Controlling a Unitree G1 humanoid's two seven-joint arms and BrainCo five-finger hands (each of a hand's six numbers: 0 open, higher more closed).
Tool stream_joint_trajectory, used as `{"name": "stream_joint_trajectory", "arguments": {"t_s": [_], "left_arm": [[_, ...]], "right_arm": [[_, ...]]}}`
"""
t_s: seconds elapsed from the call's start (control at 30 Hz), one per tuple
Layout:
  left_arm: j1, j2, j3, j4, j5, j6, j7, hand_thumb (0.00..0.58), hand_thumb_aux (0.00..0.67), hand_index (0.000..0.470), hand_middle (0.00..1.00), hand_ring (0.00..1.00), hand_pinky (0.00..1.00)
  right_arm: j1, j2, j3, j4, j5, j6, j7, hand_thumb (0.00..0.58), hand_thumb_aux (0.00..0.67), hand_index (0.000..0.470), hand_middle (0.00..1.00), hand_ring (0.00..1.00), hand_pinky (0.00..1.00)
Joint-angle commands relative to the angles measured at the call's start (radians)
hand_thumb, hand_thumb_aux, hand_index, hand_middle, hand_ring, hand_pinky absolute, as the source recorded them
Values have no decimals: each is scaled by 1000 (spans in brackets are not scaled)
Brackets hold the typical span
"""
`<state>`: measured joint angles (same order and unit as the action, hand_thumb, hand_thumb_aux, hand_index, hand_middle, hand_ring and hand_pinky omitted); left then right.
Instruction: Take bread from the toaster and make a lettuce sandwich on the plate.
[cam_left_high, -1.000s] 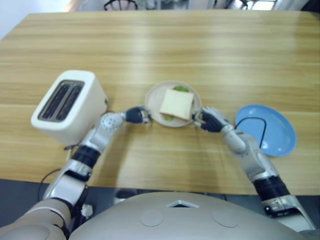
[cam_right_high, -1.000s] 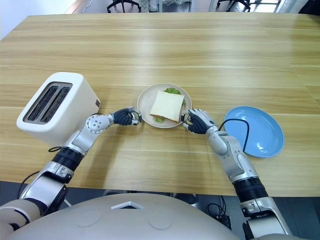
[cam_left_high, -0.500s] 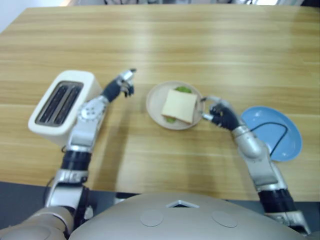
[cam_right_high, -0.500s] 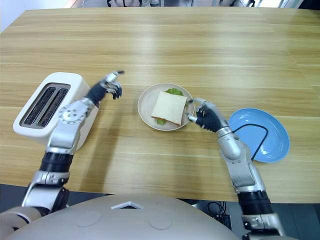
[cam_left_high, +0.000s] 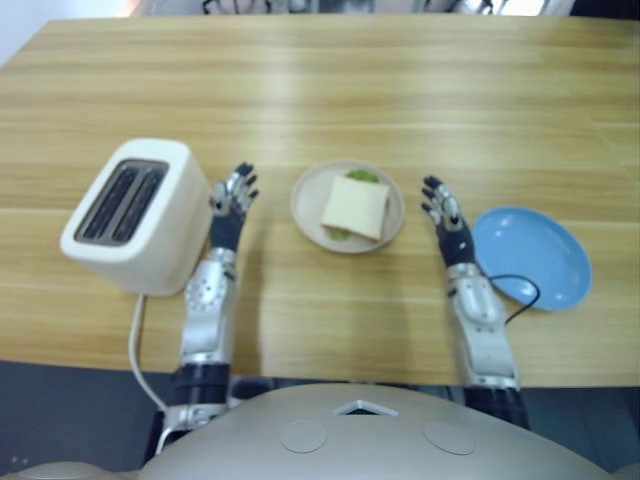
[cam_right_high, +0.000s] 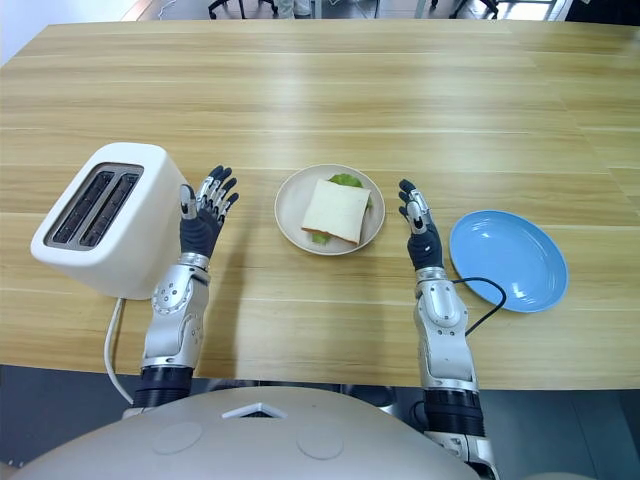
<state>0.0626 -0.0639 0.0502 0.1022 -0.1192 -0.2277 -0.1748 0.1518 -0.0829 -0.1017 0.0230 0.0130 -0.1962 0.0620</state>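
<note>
Where the round beige plate (cam_right_high: 288, 212) sits near the middle of the wooden desk (cam_right_high: 400, 100), the sandwich (cam_right_high: 335, 210) lies on it. A pale slice of bread is on top, turned a little off square, and green lettuce (cam_right_high: 346, 181) shows at its far edge and at its near left corner. Neither hand touches the plate or the sandwich. The left hand (cam_right_high: 203, 215) is just left of the plate, between it and the toaster (cam_right_high: 95, 215), its fingers straight and spread, pointing away from the robot and holding nothing. The right hand (cam_right_high: 420, 225) is just right of the plate, its fingers likewise straight and slightly fanned, with nothing in them. The white toaster stands at the left of the desk with two dark slots facing up, and its pale cord (cam_right_high: 110, 345) runs off the near edge. A blue plate (cam_right_high: 508, 260) lies right of the right hand, with a thin black cable (cam_right_high: 480, 295) curving from its near rim toward the right forearm.
</note>
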Motion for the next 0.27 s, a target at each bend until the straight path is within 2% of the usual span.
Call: {"name": "stream_joint_trajectory", "arguments": {"t_s": [0.03,0.27], "left_arm": [[-17,13,-19,81,64,-72,31,0,0,0,0,0,0],[-44,12,-18,117,71,-116,49,0,0,0,0,0,0]], "right_arm": [[-25,4,-42,90,50,-43,0,0,0,0,0,0,0],[-41,0,-58,117,72,-77,4,0,0,0,0,0,0]]}}
